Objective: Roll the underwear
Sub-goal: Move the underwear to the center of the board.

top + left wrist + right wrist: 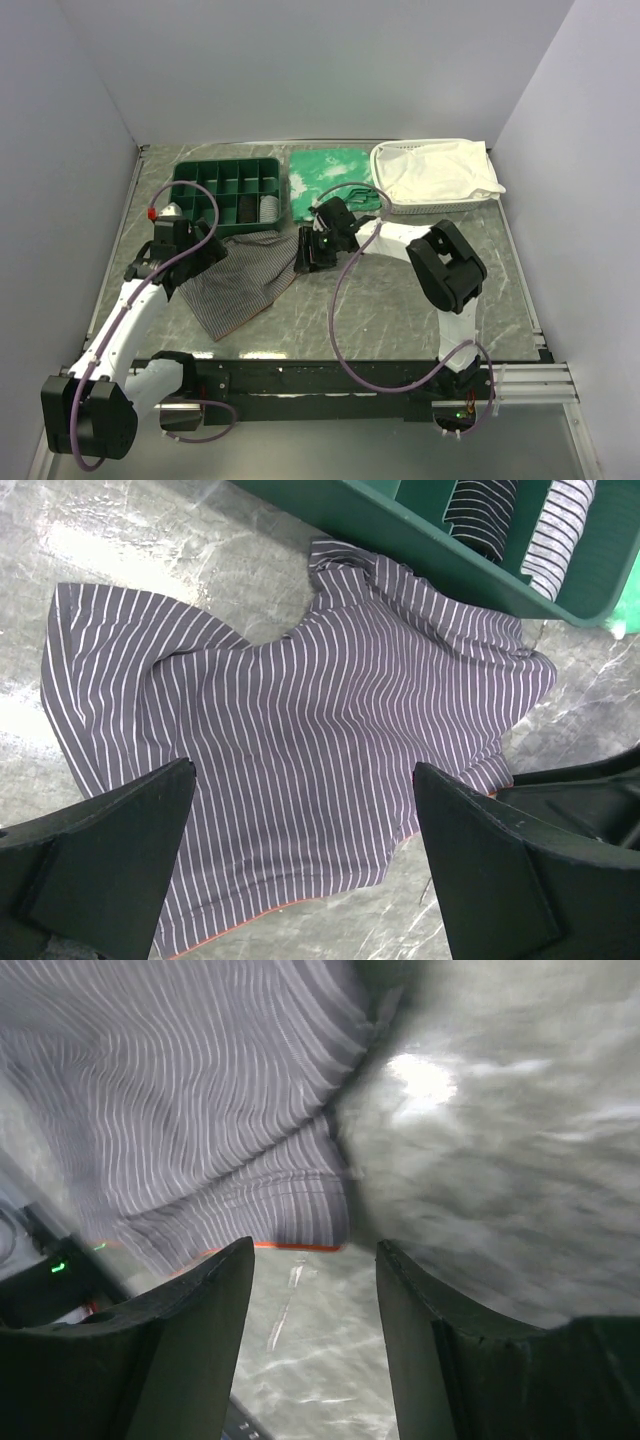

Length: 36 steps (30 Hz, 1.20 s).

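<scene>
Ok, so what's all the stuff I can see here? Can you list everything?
underwear: one, grey with thin stripes, spread on the table, middle-left
tray: one, green, with compartments, far left
rolled striped cloths: two, one dark, one light, in the tray's compartments
patterned cloth: one, green and white, far middle
basket: one, white, far right
white cloth: one, in the basket
table: one, grey marble
left hand: one, black, open, above the underwear
right hand: one, black, open, at the underwear's edge
</scene>
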Motion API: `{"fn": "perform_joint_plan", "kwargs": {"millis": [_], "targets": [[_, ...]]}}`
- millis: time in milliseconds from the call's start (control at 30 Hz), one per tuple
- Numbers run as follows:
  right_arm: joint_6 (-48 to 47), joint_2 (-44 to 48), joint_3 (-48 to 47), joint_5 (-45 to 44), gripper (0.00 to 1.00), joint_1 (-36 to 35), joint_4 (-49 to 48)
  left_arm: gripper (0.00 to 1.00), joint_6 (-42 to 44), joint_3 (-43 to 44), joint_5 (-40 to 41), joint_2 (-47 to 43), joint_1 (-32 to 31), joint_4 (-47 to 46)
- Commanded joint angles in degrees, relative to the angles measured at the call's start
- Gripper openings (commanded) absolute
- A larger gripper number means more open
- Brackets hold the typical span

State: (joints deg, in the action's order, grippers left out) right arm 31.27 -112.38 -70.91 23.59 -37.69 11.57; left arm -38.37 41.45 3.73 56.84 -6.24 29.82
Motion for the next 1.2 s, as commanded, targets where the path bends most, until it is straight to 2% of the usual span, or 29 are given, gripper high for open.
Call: {"fn": "perform_joint_plan", "kwargs": {"millis": [0,233,300,367,567,700,767,867,1167], "targets": [[0.5,-0.8,0.5,3.2,0.6,-0.3,-3.1,0.96,-1.5,-0.2,-1.0,-2.1,-0.1,-1.2],[1.3,-2.9,1.6,4.3,0.59,-0.2,-5.4,0.96,-1.4,0.0,-1.2,-2.2,-0.1,-1.3],[1.5,-3.5,1.4,4.3,0.52,-0.2,-5.5,0.96,-1.2,0.3,-0.7,-1.9,-0.1,-0.8],[1.6,-3.9,1.3,4.8,0.5,-0.2,-5.7,0.97,-1.1,0.3,-0.5,-1.9,-0.1,-0.7],[1.3,-2.8,2.6,4.9,0.27,-0.1,-7.4,0.96,-1.5,-0.8,-0.5,-3.3,-0.1,-0.6],[1.7,2.0,6.5,4.9,0.0,-0.1,-10.0,0.97,-1.5,-1.1,-1.1,-3.9,-0.1,-0.8],[2.2,4.8,8.7,4.6,0.0,-0.2,-11.5,0.96,-1.5,-1.2,-2.1,-4.1,-0.1,-1.1],[3.9,13.9,14.2,-0.2,0.0,-0.1,-11.5,0.96,-1.4,-1.8,-3.2,-4.7,-0.1,-2.1],[13.9,35.8,34.0,-18.6,0.0,1.0,-6.5,0.97,-3.5,-6.9,-9.9,-7.2,-1.7,-6.5]]}}
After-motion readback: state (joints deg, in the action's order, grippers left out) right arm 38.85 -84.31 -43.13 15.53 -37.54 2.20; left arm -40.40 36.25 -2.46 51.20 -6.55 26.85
